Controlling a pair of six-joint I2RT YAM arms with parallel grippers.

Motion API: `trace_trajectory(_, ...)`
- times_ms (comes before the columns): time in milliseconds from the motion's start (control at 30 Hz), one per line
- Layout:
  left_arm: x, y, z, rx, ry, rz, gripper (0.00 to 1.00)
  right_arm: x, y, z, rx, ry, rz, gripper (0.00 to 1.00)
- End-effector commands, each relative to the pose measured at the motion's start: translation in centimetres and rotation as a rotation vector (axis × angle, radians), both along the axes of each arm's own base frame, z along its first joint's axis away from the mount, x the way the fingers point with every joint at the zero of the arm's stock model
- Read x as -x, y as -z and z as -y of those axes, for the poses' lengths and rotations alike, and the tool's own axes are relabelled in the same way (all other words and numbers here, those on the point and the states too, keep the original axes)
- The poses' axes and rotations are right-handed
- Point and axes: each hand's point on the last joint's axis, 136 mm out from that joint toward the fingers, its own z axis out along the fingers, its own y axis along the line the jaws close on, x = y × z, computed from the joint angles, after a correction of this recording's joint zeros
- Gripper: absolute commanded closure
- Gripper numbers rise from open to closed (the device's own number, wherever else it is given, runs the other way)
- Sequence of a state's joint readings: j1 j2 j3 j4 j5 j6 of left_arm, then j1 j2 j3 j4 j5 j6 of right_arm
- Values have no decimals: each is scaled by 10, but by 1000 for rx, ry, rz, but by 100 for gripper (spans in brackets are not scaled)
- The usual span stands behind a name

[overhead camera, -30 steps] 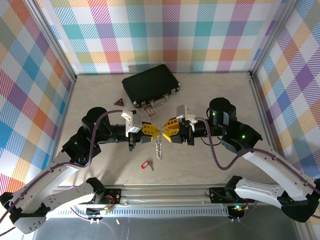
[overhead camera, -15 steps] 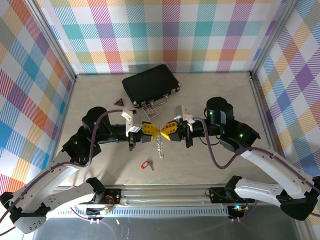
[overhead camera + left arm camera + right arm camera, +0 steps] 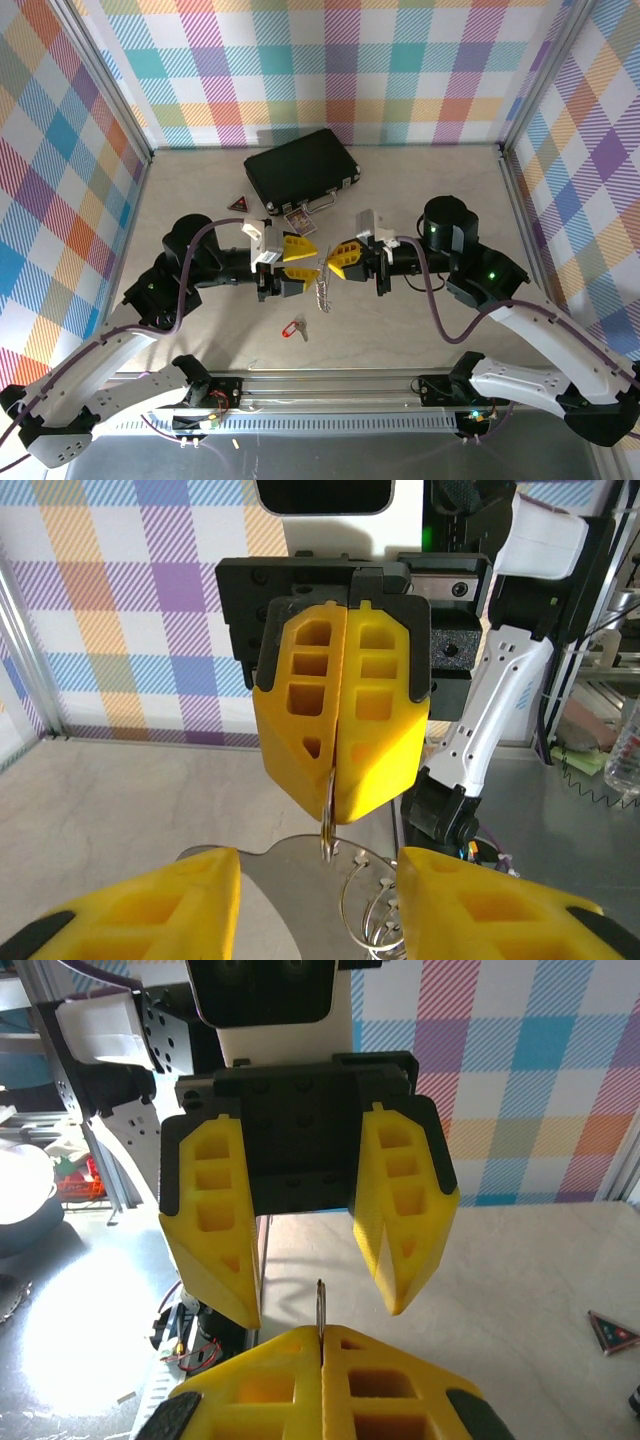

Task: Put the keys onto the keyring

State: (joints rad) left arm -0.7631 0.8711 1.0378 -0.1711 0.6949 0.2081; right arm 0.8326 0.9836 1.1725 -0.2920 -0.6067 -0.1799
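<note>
The silver keyring (image 3: 322, 270) hangs above the table between the two grippers, its short chain (image 3: 320, 292) dangling below. My right gripper (image 3: 338, 262) is shut on the ring's edge (image 3: 320, 1308), pinched between its yellow pads (image 3: 380, 1380). My left gripper (image 3: 300, 264) faces it, open, one finger (image 3: 215, 1230) on each side of the ring without touching. In the left wrist view the ring (image 3: 327, 825) sticks out below the shut right fingers (image 3: 385, 730). The small key with its red tag (image 3: 294, 327) lies on the table just below, held by neither gripper.
A black case (image 3: 301, 172) stands at the back centre, with a small picture card (image 3: 299, 222) in front of it. A dark red triangular badge (image 3: 238, 204) lies left of the case. Plaid walls close off the left, right and back.
My left gripper has opened and let go of the keyring. The right gripper still holds the ring and has drawn slightly to the right, widening the gap between the grippers.
</note>
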Motion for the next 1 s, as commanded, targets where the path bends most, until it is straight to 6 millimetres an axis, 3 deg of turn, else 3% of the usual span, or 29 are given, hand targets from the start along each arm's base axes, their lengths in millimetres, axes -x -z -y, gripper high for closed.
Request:
trace_trajectory(0,5,-14,-4,58,5,25,53,8,-15,0,-69,-37,19,100)
trace_trajectory(267,10,-28,-4,119,37,28,60,12,-16,-2,-80,-72,10,100)
trace_trajectory(567,7,-24,2,123,46,12,72,14,-16,-4,-88,-88,9,100)
trace_trajectory(967,-2,-15,7,109,33,1,77,12,-15,-4,-95,-86,13,100)
